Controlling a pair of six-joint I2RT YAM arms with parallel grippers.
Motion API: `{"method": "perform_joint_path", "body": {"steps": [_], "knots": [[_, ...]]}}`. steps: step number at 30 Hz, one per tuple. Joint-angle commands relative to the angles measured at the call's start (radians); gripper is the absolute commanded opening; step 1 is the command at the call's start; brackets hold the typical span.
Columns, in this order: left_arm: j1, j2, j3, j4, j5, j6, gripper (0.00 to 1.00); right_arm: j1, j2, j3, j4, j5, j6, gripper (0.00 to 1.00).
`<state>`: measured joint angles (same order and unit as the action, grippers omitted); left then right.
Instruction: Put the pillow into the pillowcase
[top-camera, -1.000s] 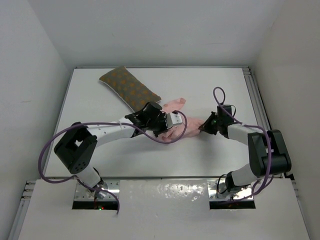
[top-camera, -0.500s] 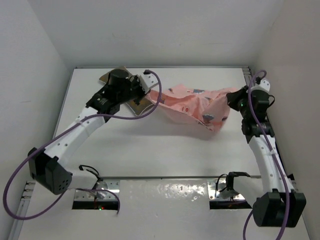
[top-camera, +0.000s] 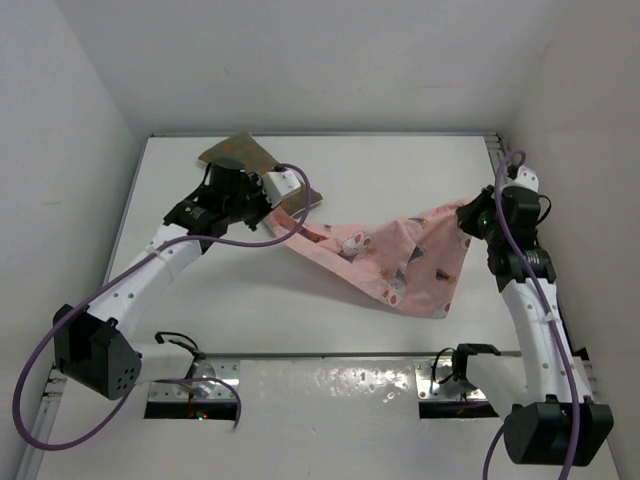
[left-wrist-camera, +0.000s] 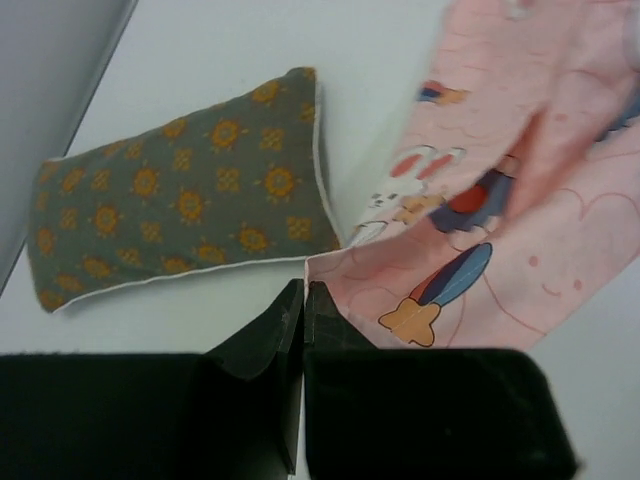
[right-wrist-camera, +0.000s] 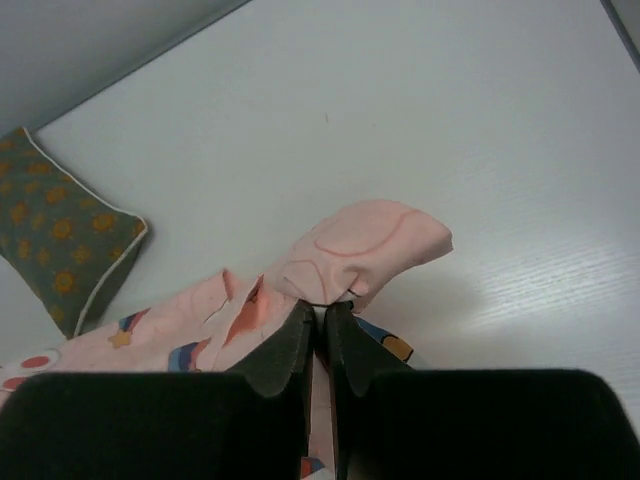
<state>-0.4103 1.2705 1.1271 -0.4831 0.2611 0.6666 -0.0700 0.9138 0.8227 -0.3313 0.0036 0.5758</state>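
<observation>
The pillowcase (top-camera: 400, 255) is pale pink with rabbit prints and hangs stretched between both grippers above the table. My left gripper (top-camera: 272, 205) is shut on its left corner (left-wrist-camera: 325, 275), over the near end of the pillow. My right gripper (top-camera: 470, 217) is shut on its right corner (right-wrist-camera: 365, 250). The pillow (top-camera: 240, 155), olive-brown with orange dots and pale piping, lies flat at the back left, partly hidden by my left arm. It shows fully in the left wrist view (left-wrist-camera: 185, 205) and partly in the right wrist view (right-wrist-camera: 60, 240).
The white table (top-camera: 300, 310) is walled by white panels at the back and both sides. A metal rail (top-camera: 515, 190) runs along the table's right edge, close to my right arm. Purple cables loop from both arms.
Both grippers lifted the crumpled pillowcase and pulled it apart into a spread sheet. Since half a second ago both ends have come nearer and lower, and the cloth sags toward the front.
</observation>
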Motion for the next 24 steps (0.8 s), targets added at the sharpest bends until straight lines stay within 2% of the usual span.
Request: {"method": "perform_joint_path", "body": {"steps": [1, 2, 3, 4, 6, 8, 10, 11, 12, 13, 14, 15, 16, 17, 18, 19, 20, 21, 23, 24], "knots": [[0.044, -0.042, -0.029, 0.090, -0.089, 0.034, 0.00, -0.008, 0.033, 0.015, -0.058, -0.001, -0.019, 0.11], [0.048, -0.033, -0.045, 0.095, -0.097, 0.024, 0.04, -0.014, 0.054, 0.004, -0.067, -0.001, -0.017, 0.40], [0.048, -0.023, -0.044, 0.072, -0.100, 0.019, 0.45, -0.040, 0.078, -0.005, -0.078, -0.026, -0.022, 0.70], [0.050, 0.001, -0.024, 0.043, -0.071, 0.016, 0.68, -0.054, 0.145, 0.012, -0.124, -0.065, -0.025, 0.98], [0.050, 0.026, 0.002, -0.064, -0.016, 0.016, 0.99, -0.074, 0.215, 0.056, -0.199, -0.068, -0.021, 0.99], [0.057, 0.027, 0.016, -0.112, 0.041, 0.002, 1.00, -0.070, 0.260, 0.105, -0.248, -0.051, -0.028, 0.99], [0.065, 0.020, 0.007, -0.094, 0.024, -0.036, 1.00, -0.060, 0.219, 0.077, -0.189, -0.045, -0.013, 0.99], [0.085, 0.018, 0.005, -0.059, 0.009, -0.098, 0.99, -0.051, 0.199, 0.052, -0.148, -0.059, -0.013, 0.87], [0.100, 0.024, 0.005, -0.045, -0.002, -0.128, 0.29, -0.034, 0.179, 0.030, -0.106, -0.080, -0.016, 0.62], [0.116, 0.029, 0.011, -0.028, -0.023, -0.172, 0.00, -0.025, 0.166, -0.009, -0.033, -0.112, -0.028, 0.30], [0.152, 0.035, 0.011, -0.003, -0.040, -0.270, 0.00, -0.004, 0.159, -0.020, -0.005, -0.175, -0.025, 0.01], [0.169, 0.047, 0.013, -0.002, -0.037, -0.288, 0.00, 0.010, 0.161, -0.028, 0.017, -0.191, -0.024, 0.01], [0.180, 0.056, 0.014, -0.006, 0.001, -0.288, 0.00, 0.025, 0.166, -0.034, 0.018, -0.194, -0.021, 0.08], [0.180, 0.067, 0.017, -0.037, 0.019, -0.230, 0.04, 0.057, 0.190, -0.036, 0.017, -0.185, -0.017, 0.20], [0.170, 0.091, 0.019, -0.046, 0.029, -0.204, 0.36, 0.062, 0.201, -0.042, 0.017, -0.183, -0.021, 0.39], [0.159, 0.102, 0.017, -0.046, -0.003, -0.188, 0.54, 0.097, 0.214, -0.046, 0.017, -0.180, -0.019, 0.46], [0.140, 0.115, 0.016, -0.028, -0.028, -0.183, 0.66, 0.108, 0.229, -0.053, 0.015, -0.175, -0.014, 0.52], [0.139, 0.137, 0.014, -0.009, -0.072, -0.189, 0.83, 0.136, 0.256, -0.065, 0.027, -0.183, -0.011, 0.59], [0.154, 0.185, 0.023, 0.064, -0.106, -0.232, 0.94, 0.177, 0.296, -0.083, 0.060, -0.201, -0.001, 0.65], [0.165, 0.202, 0.043, 0.086, -0.114, -0.249, 0.96, 0.190, 0.310, -0.101, 0.099, -0.211, 0.005, 0.68]]}}
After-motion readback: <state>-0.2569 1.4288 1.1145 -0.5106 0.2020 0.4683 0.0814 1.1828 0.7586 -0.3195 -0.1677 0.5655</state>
